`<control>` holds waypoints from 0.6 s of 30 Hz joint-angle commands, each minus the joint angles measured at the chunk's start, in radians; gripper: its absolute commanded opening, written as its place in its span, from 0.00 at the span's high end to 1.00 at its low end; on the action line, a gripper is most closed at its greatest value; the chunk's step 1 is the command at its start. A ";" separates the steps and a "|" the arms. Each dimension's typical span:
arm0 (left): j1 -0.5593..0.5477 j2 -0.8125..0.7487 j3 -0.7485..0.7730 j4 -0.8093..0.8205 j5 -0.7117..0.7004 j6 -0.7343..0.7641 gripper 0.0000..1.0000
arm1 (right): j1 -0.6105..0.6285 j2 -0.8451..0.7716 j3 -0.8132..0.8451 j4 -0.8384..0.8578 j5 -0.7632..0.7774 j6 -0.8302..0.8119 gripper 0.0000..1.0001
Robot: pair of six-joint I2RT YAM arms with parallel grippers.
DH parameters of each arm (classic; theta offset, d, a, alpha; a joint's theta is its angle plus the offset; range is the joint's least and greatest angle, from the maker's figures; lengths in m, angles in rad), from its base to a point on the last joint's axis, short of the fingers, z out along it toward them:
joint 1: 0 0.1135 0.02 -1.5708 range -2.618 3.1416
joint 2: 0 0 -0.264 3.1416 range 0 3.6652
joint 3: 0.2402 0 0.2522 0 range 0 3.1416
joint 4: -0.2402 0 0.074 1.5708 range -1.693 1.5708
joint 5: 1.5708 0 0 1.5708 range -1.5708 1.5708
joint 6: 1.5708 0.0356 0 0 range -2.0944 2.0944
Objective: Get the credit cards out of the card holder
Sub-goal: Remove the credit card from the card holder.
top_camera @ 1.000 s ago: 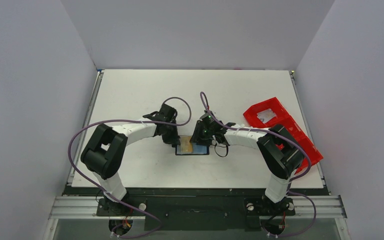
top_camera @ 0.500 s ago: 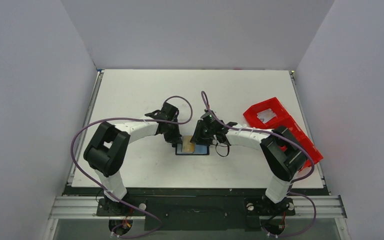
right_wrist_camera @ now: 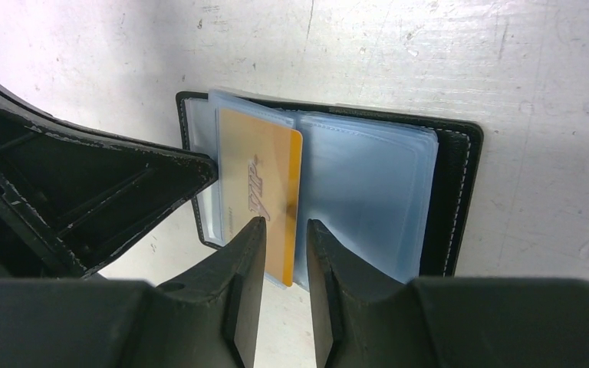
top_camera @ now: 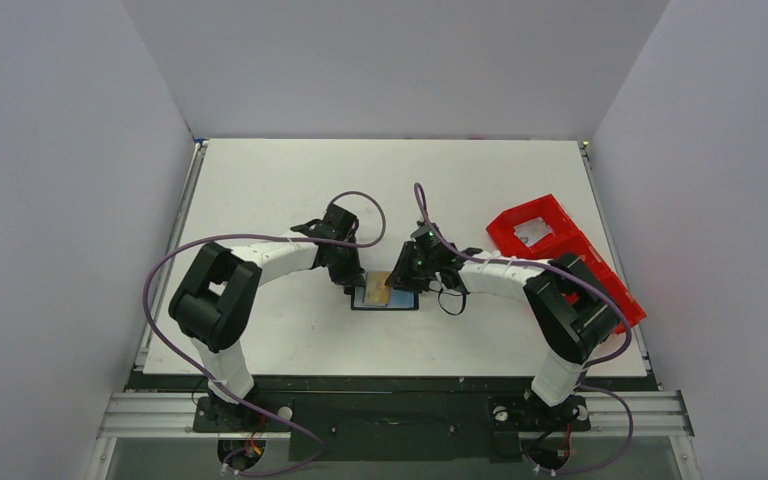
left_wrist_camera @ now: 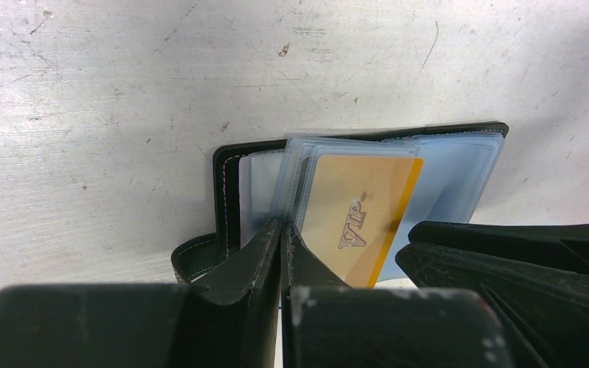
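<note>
A small black folding card holder (top_camera: 401, 301) lies open on the white surface (top_camera: 260, 190), its blue-grey inner face up, with the two robot arms bent in over it from either side. Clear plastic sleeves (right_wrist_camera: 368, 184) fan across the holder's two halves. A gold card embossed "VIP" (right_wrist_camera: 261, 184) sits with the sleeves on the holder's left half.

The left hand (left_wrist_camera: 281, 238) is at the holder's left edge. Its fingers are pressed tight together, and their tips meet at the edge of the clear sleeve just beside the gold card. The wrist views do not show whether the sleeve is pinched between them.

The right hand (right_wrist_camera: 281, 230) reaches in from the holder's right side. Its fingers stand a narrow gap apart, one on each side of the end of the gold card, with light showing between the pads and the card.

A red plastic compartment tray (top_camera: 563, 215) lies well apart to the holder's right, at the surface's right edge.
</note>
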 commanded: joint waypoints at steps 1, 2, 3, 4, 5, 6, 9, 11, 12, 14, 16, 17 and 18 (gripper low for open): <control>-0.013 0.051 -0.003 -0.023 -0.024 0.001 1.00 | -0.008 -0.001 -0.019 0.103 -0.028 0.032 0.79; -0.013 0.052 -0.004 -0.022 -0.024 0.001 1.00 | -0.008 0.001 -0.024 0.110 -0.036 0.036 0.79; -0.013 0.052 -0.004 -0.023 -0.024 0.001 1.00 | -0.008 0.005 -0.027 0.126 -0.040 0.044 0.82; -0.013 0.053 -0.005 -0.022 -0.023 0.000 1.00 | -0.009 0.007 -0.034 0.134 -0.047 0.048 0.83; -0.013 0.053 -0.005 -0.022 -0.022 0.000 1.00 | -0.008 0.010 -0.038 0.145 -0.050 0.056 0.84; -0.013 0.053 -0.007 -0.022 -0.022 0.000 1.00 | -0.010 0.010 -0.043 0.150 -0.052 0.059 0.85; -0.013 0.052 -0.007 -0.020 -0.022 -0.001 1.00 | -0.012 0.011 -0.058 0.165 -0.053 0.069 0.86; -0.013 0.052 -0.006 -0.020 -0.020 -0.002 1.00 | -0.015 0.010 -0.066 0.168 -0.051 0.071 0.87; -0.013 0.053 -0.007 -0.020 -0.020 -0.002 1.00 | -0.017 0.009 -0.069 0.169 -0.050 0.072 0.87; -0.013 0.054 -0.006 -0.020 -0.021 -0.002 1.00 | -0.019 0.004 -0.075 0.169 -0.045 0.072 0.87; -0.013 0.055 -0.006 -0.020 -0.019 -0.002 1.00 | -0.021 -0.001 -0.082 0.168 -0.040 0.070 0.86; -0.013 0.055 -0.006 -0.020 -0.019 -0.002 1.00 | -0.024 -0.004 -0.085 0.167 -0.036 0.070 0.86; -0.013 0.056 -0.006 -0.020 -0.018 -0.003 1.00 | -0.025 -0.005 -0.087 0.167 -0.036 0.070 0.86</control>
